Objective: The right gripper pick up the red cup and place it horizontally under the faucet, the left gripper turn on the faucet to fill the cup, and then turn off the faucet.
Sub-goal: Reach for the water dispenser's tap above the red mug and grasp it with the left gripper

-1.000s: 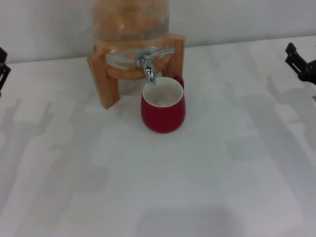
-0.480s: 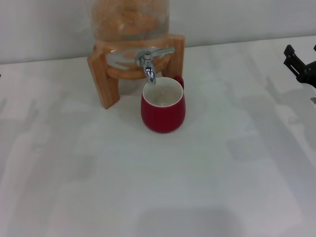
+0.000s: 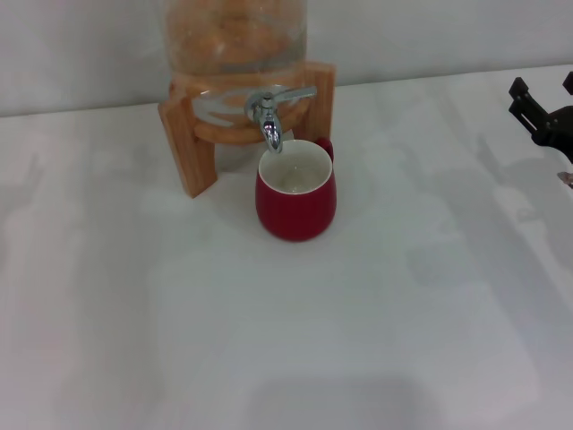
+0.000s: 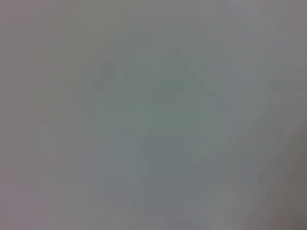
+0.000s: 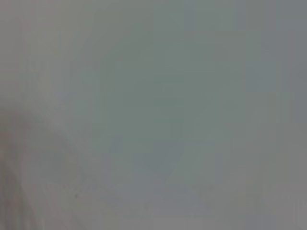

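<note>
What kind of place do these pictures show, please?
Probably a lab test bench, not a real kitchen: a bare white tabletop, a glass drink dispenser on a wooden stand, a squat red ceramic cup, and a black right claw at the edge.

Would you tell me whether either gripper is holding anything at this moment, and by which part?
Nothing is held. The right gripper sits at the table's far right edge, apart from the red cup.

White table [image 3: 269, 340] against pale wall [image 3: 430, 36].

The white bench [image 3: 286, 340] carries the red cup [image 3: 296, 202], upright, just in front of a wooden stand [image 3: 188, 143] holding the glass dispenser [image 3: 235, 36]
</note>
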Tool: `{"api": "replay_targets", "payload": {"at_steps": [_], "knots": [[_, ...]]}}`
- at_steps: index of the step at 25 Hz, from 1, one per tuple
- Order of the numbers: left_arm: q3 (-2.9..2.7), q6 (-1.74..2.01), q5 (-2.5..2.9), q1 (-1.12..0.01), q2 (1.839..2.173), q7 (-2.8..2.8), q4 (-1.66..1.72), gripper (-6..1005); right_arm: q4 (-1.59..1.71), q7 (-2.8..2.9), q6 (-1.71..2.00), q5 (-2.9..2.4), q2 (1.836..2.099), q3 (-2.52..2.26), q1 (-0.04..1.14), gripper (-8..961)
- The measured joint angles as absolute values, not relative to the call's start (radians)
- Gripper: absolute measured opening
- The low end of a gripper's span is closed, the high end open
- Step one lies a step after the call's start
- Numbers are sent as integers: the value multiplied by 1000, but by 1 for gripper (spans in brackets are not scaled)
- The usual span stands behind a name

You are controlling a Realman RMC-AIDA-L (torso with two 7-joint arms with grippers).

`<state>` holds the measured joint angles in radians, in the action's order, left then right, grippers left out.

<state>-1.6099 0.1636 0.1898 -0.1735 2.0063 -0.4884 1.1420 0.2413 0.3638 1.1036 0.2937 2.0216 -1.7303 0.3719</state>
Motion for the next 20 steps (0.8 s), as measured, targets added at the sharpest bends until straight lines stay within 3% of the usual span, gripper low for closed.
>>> {"api": "replay_targets", "payload": {"at_steps": [6,10,20], "knots": [[-1608,-266,264,-189,2031,-397,1394,833,241,370,1085,294,2020,-1727,380,829],[-1590,-468,297,-198,2079,-233,1519,833,240,372,1083,295,2019,-1723,383,829],[-1735,-810,686,-204,2084,-249,1688,832,236,409,1081,292,2014,-1723,390,829]]}}
